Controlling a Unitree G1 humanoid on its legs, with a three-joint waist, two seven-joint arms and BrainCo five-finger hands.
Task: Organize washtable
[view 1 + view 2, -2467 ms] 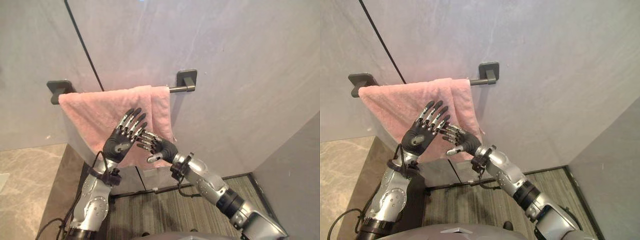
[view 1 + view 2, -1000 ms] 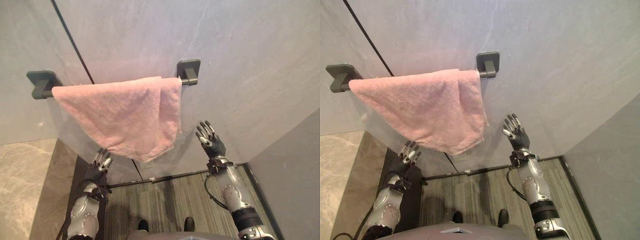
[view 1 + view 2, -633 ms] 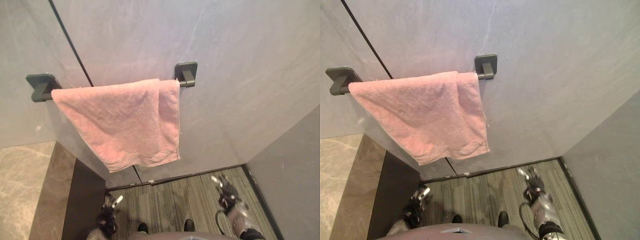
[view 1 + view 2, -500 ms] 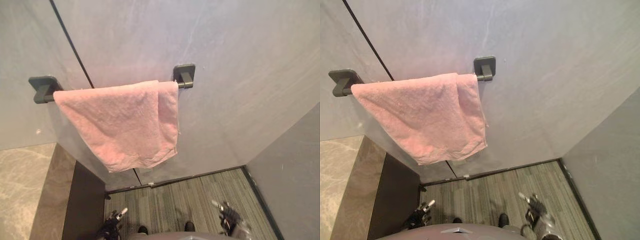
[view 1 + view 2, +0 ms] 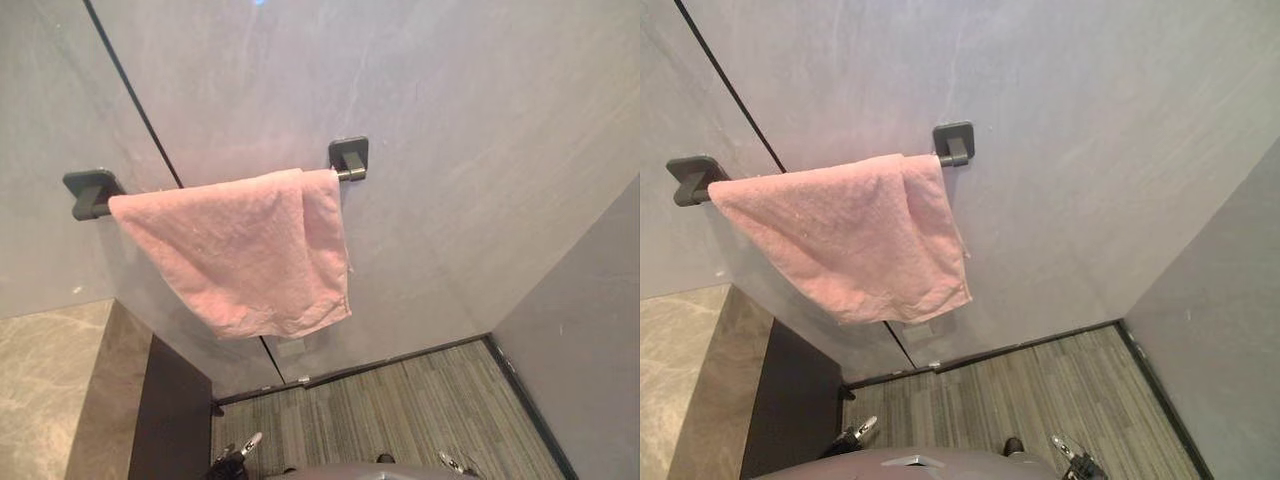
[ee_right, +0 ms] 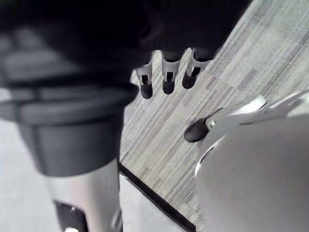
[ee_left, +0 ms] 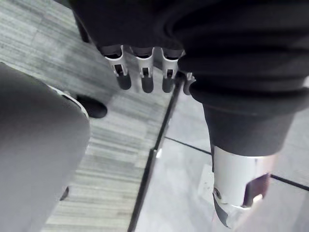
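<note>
Fingers (image 7: 145, 79) on the left hand (image 7: 123, 72) hang loose and straight with nothing in them, and the right hand (image 6: 146, 83) looks the same: fingers (image 6: 167, 81) relaxed, empty, both hands low down over the striped floor (image 5: 400, 395) at the bottom edge of the head views. Pink towel (image 5: 245, 245) is up on the dark rail (image 5: 348, 160) on the grey wall (image 5: 450, 150) — draped over it with the right part doubled over, lower edge hanging uneven, well apart from either hand.

The towel (image 5: 250, 250) hangs over the wall rail (image 5: 347, 168), seemingly doubled at its right.
</note>
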